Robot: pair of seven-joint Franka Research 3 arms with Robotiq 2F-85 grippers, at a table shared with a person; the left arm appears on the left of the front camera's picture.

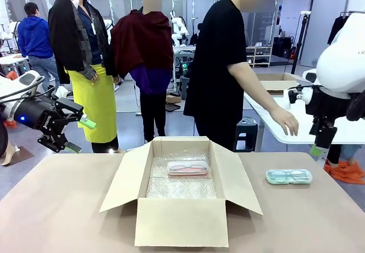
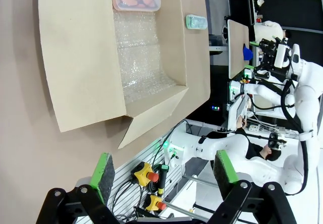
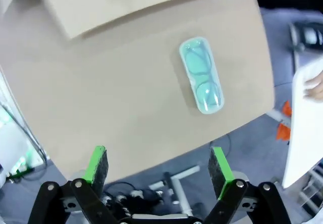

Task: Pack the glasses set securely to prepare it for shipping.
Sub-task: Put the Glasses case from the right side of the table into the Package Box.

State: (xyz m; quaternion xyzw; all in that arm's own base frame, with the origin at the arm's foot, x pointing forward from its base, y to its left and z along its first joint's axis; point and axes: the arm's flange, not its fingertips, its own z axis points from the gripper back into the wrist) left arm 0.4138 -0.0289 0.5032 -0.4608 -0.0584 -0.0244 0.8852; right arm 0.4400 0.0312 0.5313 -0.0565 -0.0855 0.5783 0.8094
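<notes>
The front camera sits well above the robot's edge of the counter, facing across the open box to the person at the far side; the left wrist camera, rolled sideways, looks from farther off over the left tool at that box and the mint case; the right wrist camera looks steeply down, close on the same case.

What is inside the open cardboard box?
Bubble wrap lines the cardboard box, and the pink glasses case lies on it by the far wall. The wrap hides the box floor and anything beneath it.
</notes>
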